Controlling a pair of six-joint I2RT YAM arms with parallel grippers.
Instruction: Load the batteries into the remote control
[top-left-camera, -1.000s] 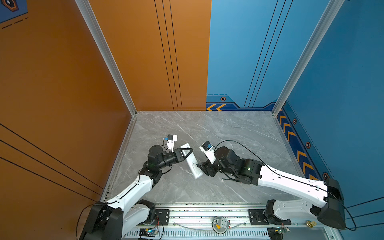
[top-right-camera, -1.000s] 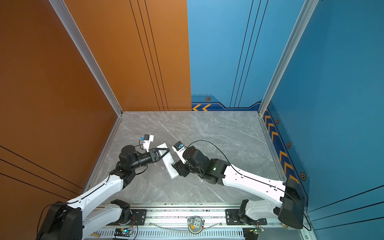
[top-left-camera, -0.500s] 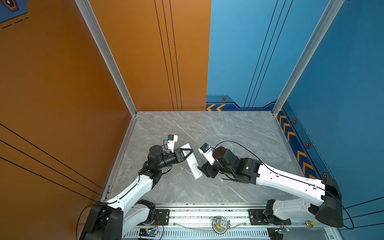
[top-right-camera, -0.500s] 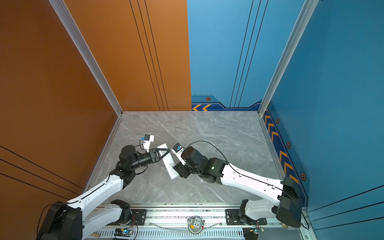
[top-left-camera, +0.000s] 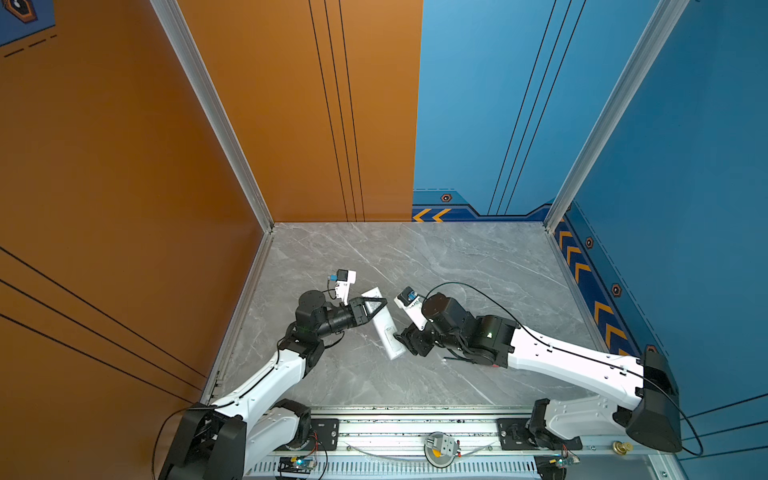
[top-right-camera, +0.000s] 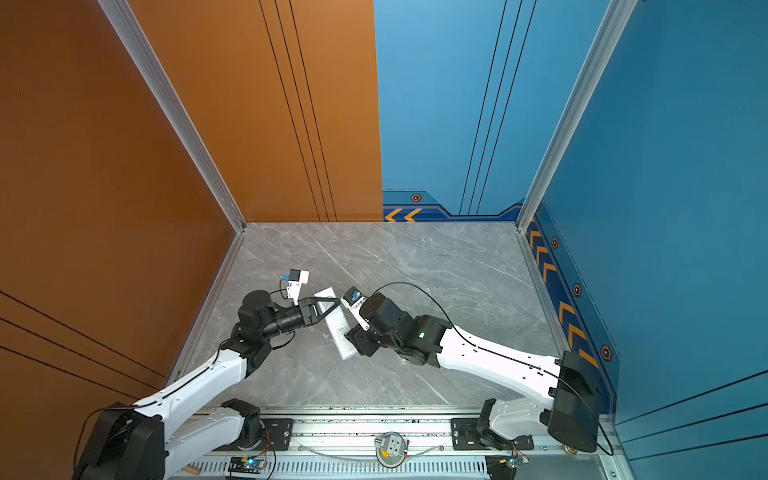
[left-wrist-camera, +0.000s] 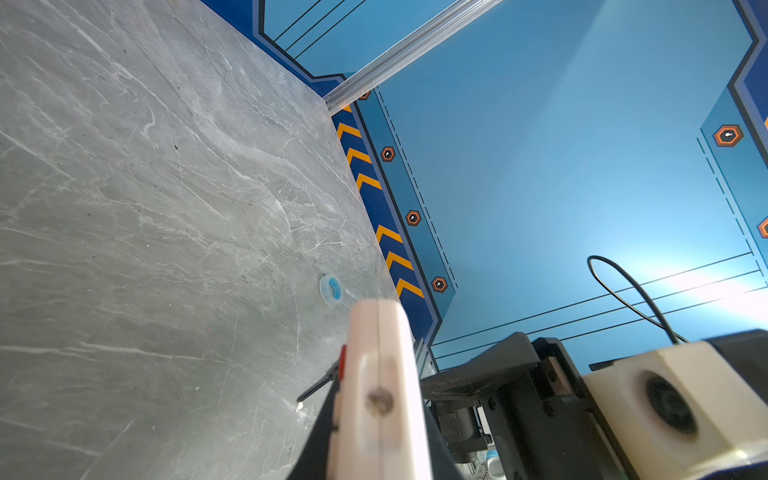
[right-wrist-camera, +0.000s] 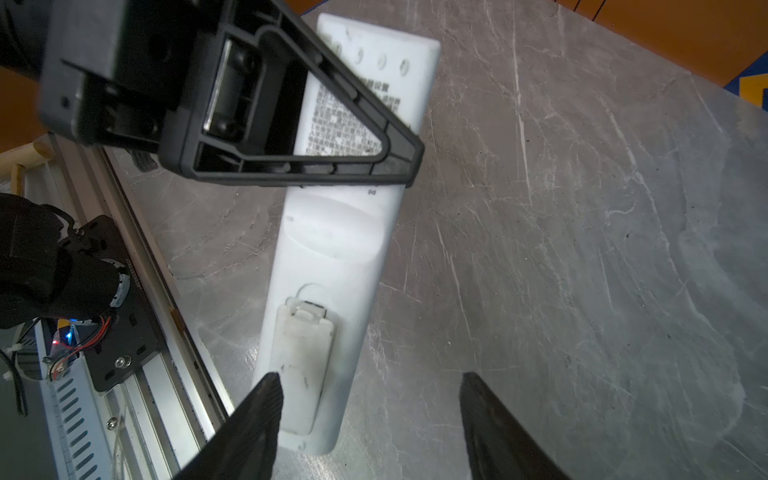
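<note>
You've got the left gripper (top-left-camera: 381, 306) clenched on the remote control (top-left-camera: 385, 332), lower centre of frame in both top views, approx. midway btwn the two arms. In the right wrist view the remote control (right-wrist-camera: 332, 249) runs from top centre to bottom centre, plain back up. The left gripper (right-wrist-camera: 399, 166) pinches its printed-label end, one finger over the back, the other hidden under it. Can't tell if the other end rests on the table (top-left-camera: 457, 270) or hangs clear.

The right gripper (right-wrist-camera: 370, 382) is released, jaws wide, nothing in them. One of its fingers (right-wrist-camera: 257, 415) overlaps the edge of the battery cover (right-wrist-camera: 301, 365) at bottom centre; the other sits off to the right over bare marble. Touching or not: can't tell.

Progress, my read: the remote is held back-up & presented to the right arm. The cover looks seated, latch tab at its upper end, so the bay isn't open. The batteries don't show in any view. So either they're already inside w/ the cover refitted, or loading hasn't begun; the pics don't settle it. If not begun, you've got left: pop the cover, fetch both cells, seat them w/ polarity right, refit the cover.

The left wrist view adds little: the remote end-on at bottom centre, plus a small blue ring (left-wrist-camera: 331, 291) on the marble mid-frame.
</note>
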